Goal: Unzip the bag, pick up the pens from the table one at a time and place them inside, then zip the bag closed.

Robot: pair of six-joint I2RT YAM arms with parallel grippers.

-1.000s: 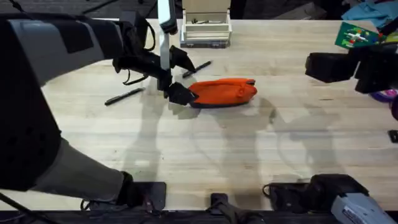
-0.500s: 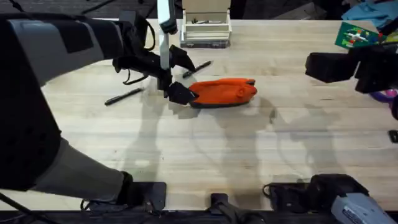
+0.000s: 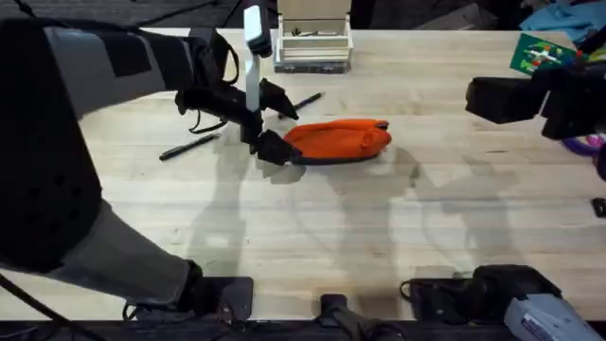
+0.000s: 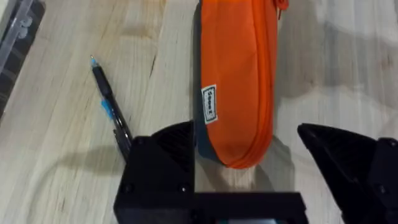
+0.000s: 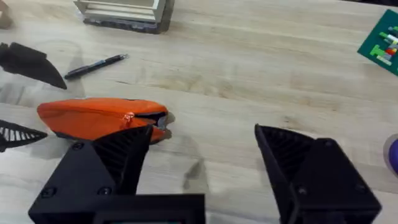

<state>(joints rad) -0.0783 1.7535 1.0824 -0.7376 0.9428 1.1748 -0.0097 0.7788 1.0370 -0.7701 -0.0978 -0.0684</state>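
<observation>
The orange bag [image 3: 336, 138] lies on the table [image 3: 312, 227] behind the middle, its zipper pull [image 5: 129, 117] at the right end. My left gripper [image 3: 276, 123] is open, one finger on each side of the bag's left end [image 4: 239, 146]; whether they touch it I cannot tell. One black pen [image 3: 189, 146] lies left of that gripper. Another pen [image 3: 303, 102] lies just behind the bag, and shows in the wrist views too [image 4: 109, 111] [image 5: 96, 65]. My right gripper [image 3: 488, 101] hangs open and empty at the right, well clear of the bag [image 5: 99, 118].
A pale box [image 3: 312, 43] with small items stands at the back centre. A green card [image 3: 544, 52] lies at the back right, and a purple object [image 3: 592, 144] sits at the right edge. Bare wood stretches across the front half of the table.
My left gripper has shifted slightly toward the front, so more of the bag's left end shows between its fingers. The bag, both pens and the right arm have stayed put.
</observation>
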